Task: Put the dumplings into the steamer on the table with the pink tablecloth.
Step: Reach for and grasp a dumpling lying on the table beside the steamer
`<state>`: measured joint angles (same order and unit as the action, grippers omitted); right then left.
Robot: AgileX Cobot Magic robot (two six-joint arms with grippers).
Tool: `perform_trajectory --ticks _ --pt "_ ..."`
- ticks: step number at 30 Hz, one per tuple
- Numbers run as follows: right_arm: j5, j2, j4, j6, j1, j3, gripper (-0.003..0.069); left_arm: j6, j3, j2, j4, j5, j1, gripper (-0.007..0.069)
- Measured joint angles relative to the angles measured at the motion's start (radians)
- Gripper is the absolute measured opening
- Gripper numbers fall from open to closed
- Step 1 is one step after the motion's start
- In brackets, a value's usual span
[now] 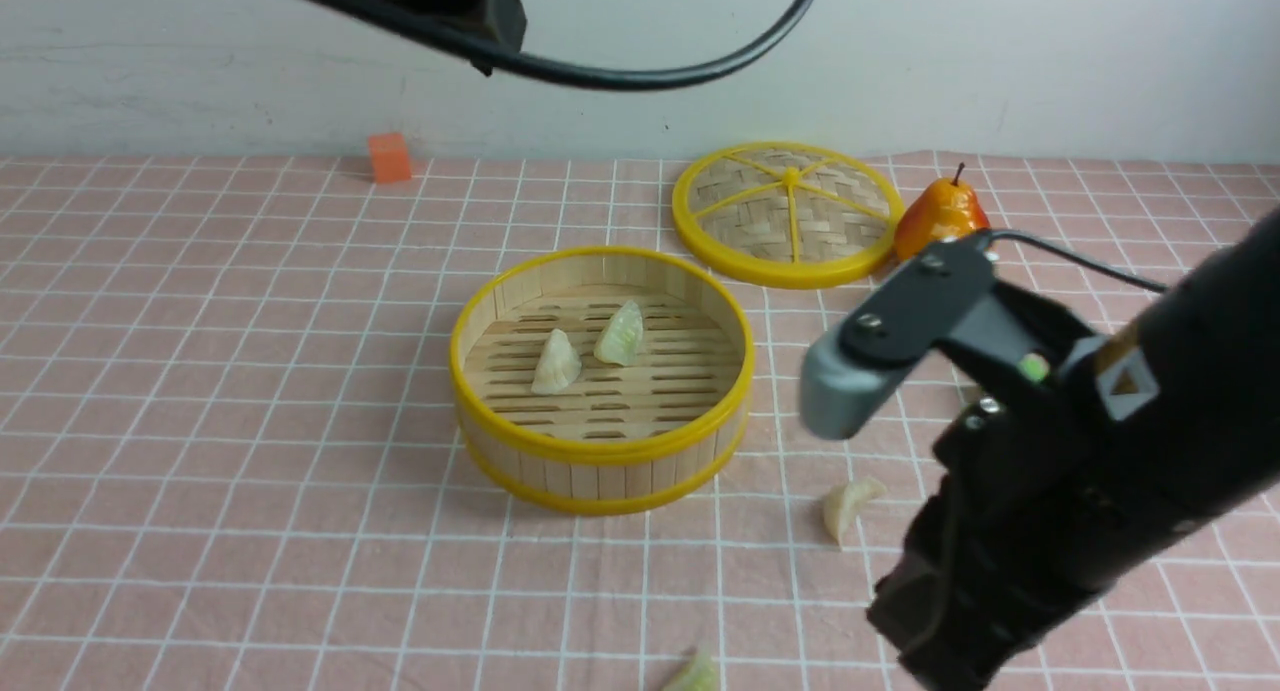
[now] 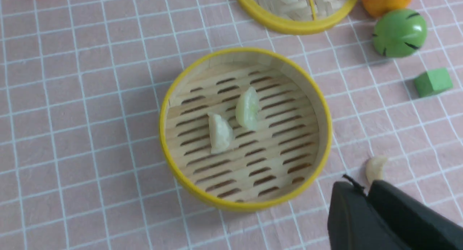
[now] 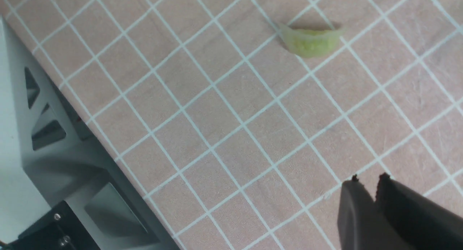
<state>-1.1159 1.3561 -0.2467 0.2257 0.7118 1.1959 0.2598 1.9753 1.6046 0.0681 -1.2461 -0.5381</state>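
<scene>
Worktop (image 1: 200,391), pink-clothed; steamer (image 1: 600,454) mid-worktop w/ two dumplings (image 1: 556,363) inside. Left fingers (image 2: 351,214) nearly closed, right fingers (image 3: 356,210) slightly open, both empty. Whitish dumpling (image 1: 848,506) near steamer's right, greenish dumpling (image 1: 695,674) nearer robot. Prob. light, soft, slippery: pinch gently across belly.

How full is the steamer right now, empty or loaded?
The steamer is partly loaded: two dumplings lie on its slatted floor; two more sit outside on the pink tablecloth.

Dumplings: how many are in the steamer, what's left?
Done: two dumplings lie in the steamer. In hand: nothing; left gripper is nearly shut, right gripper slightly open, both empty. Left: two dumplings on the pink tablecloth, one right of the steamer, one nearer the robot.
</scene>
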Motion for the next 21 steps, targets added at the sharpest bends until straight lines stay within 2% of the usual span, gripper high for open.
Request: perform_trajectory --ticks 1,4,5,8,13,16,17,18,20,21 --pt "0.000 0.025 0.017 -0.007 0.029 0.017 0.0084 0.000 -0.050 -0.043 0.000 0.000 -0.004 -0.0008" --pt "0.003 0.080 0.043 -0.029 0.081 0.050 0.0084 0.008 -0.173 -0.142 0.003 0.000 -0.006 -0.0013" --pt "0.009 0.109 0.045 -0.037 0.103 0.066 0.0084 0.015 -0.281 -0.227 0.016 0.000 -0.006 -0.0013" --pt "0.033 0.155 0.043 -0.059 0.115 0.081 0.0089 0.028 -0.436 -0.355 0.039 0.000 -0.006 -0.0013" --pt "0.115 0.242 0.045 -0.200 0.115 0.086 0.0125 0.056 -0.700 -0.584 0.042 0.001 -0.006 -0.0013" --pt "0.145 0.291 0.055 -0.270 0.115 0.087 0.0178 0.057 -0.806 -0.682 0.038 0.014 -0.006 -0.0013" --pt "0.155 0.327 0.066 -0.317 0.114 0.092 0.0241 0.057 -0.887 -0.740 0.034 0.038 -0.006 -0.0013" --pt "0.155 0.332 0.067 -0.324 0.112 0.092 0.0241 0.058 -0.895 -0.754 0.033 0.041 -0.006 -0.0013" --pt "0.162 0.397 0.098 -0.412 0.109 0.116 0.0356 0.059 -0.986 -0.834 0.027 0.083 -0.006 -0.0013" --pt "0.162 0.407 0.106 -0.428 0.108 0.121 0.0376 0.059 -1.006 -0.847 0.025 0.091 -0.006 -0.0013"
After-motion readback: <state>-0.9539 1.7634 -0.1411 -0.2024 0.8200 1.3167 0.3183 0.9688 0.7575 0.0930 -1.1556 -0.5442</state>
